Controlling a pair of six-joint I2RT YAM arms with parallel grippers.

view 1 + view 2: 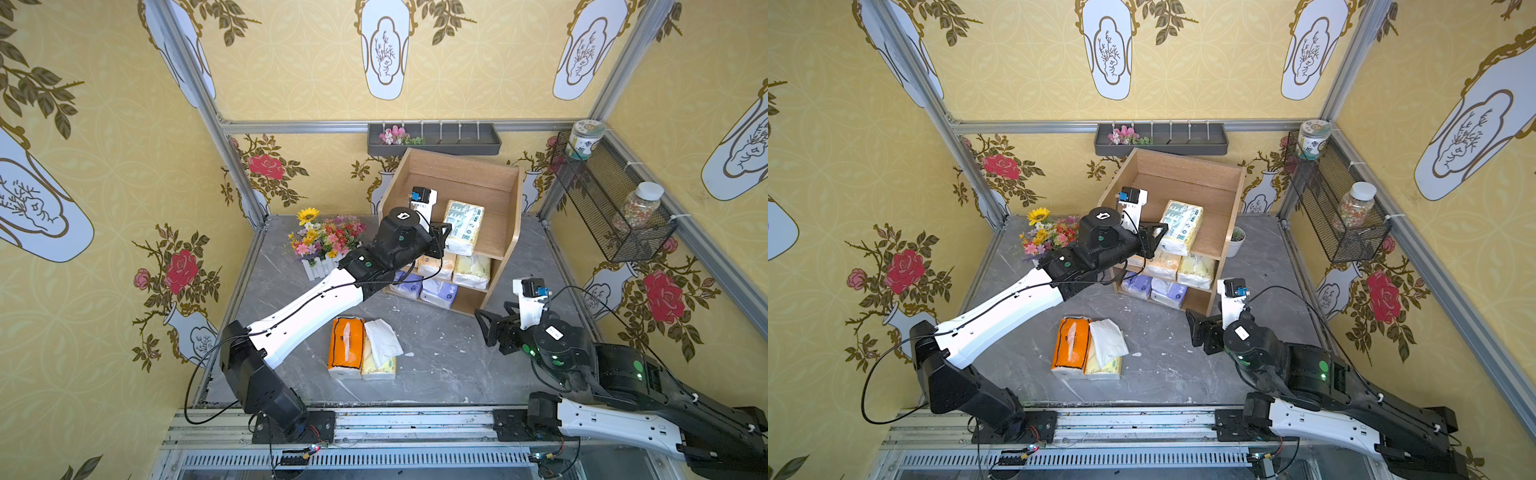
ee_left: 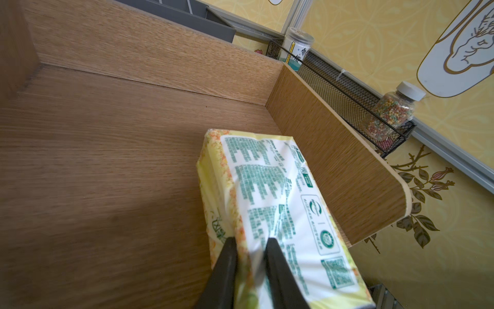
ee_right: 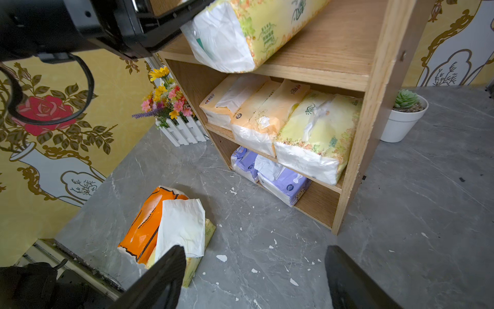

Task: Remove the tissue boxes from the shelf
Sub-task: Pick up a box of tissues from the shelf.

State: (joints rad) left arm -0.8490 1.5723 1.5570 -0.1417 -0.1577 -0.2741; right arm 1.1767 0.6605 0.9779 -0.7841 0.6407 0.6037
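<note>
Light-wood shelf (image 1: pixel 457 174) is standing toward the back of the grey marbled table (image 1: pixel 449 365), its open front turned to my arms. On the top tier, my left gripper (image 2: pixel 250 244) is clamping the near end of the white pack with green print (image 2: pixel 267 187); both dark fingers (image 2: pixel 224 264) are pinching the soft wrapper and creasing it between them. That pack is lying askew close to the right side panel. In the right wrist view its gripped end is overhanging the front edge of the top board; whether the far end is resting on the wood I cannot tell. The middle tier is holding three cream and pale yellow packs (image 3: pixel 256 117) side by side, touching one another, their ends sticking out past the board. The lower tier is holding two lavender-white packs (image 3: pixel 283 184), also touching, toward the left of the tier. My right gripper (image 3: pixel 255 250) is hanging above the table before the shelf's right corner, its jaws standing wide apart and gripping nothing. Two packs are lying on the table clear of the shelf: an orange pack (image 1: pixel 345 347) and a pale yellow pack (image 1: pixel 380 368) touching it along one long side, with a loose white tissue (image 1: pixel 382 338) draping over the yellow one. A small potted succulent (image 3: pixel 405 115) is sitting just beside the shelf's right panel.
</note>
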